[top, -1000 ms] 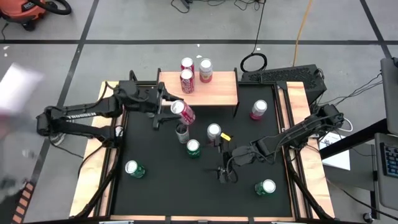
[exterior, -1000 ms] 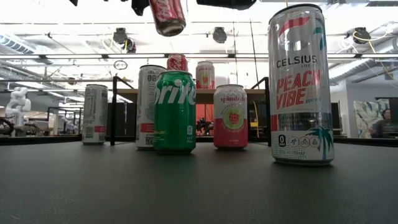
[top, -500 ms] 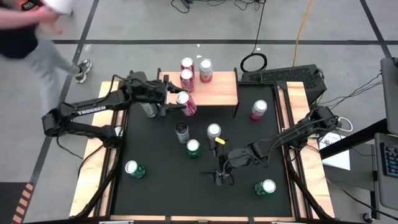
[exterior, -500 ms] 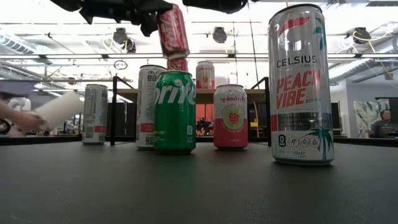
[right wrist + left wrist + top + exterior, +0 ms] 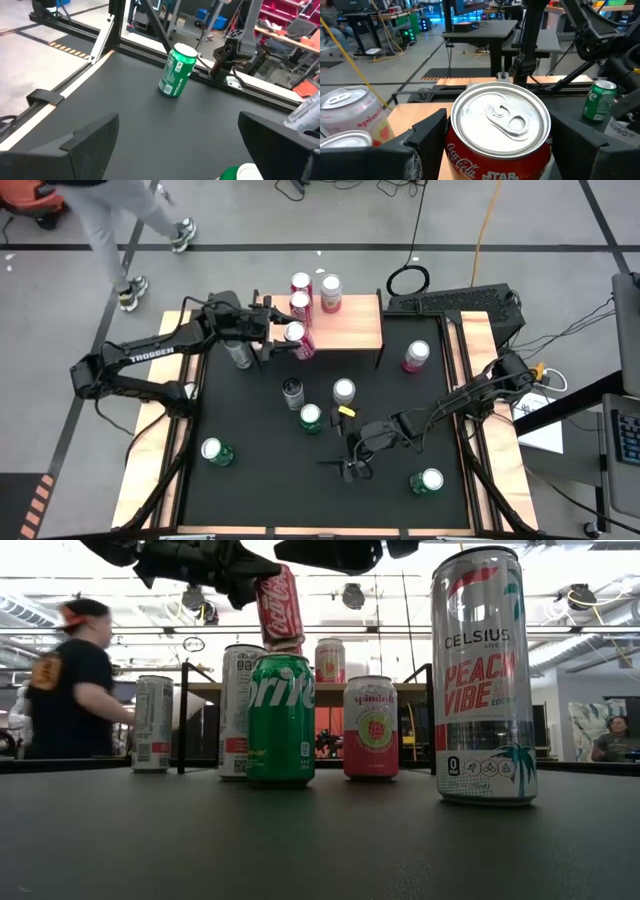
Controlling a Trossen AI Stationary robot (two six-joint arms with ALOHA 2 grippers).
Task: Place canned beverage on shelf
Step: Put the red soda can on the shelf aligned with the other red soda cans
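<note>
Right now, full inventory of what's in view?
shelf: one, light wood, far edge of mat
shelf cans: three, two red, one pink, upright on shelf
Coca-Cola can: one, red, held tilted at the shelf's front-left corner
green cans: three, on mat: middle, near left, near right
silver cans: three, on mat, left and middle
pink can: one, on mat, right of shelf
yellow bit: one, on the right gripper's arm
mat: one, black
person: one, on the floor beyond the table's far left
left gripper: shut on Coca-Cola can
right gripper: open, low over mat
</note>
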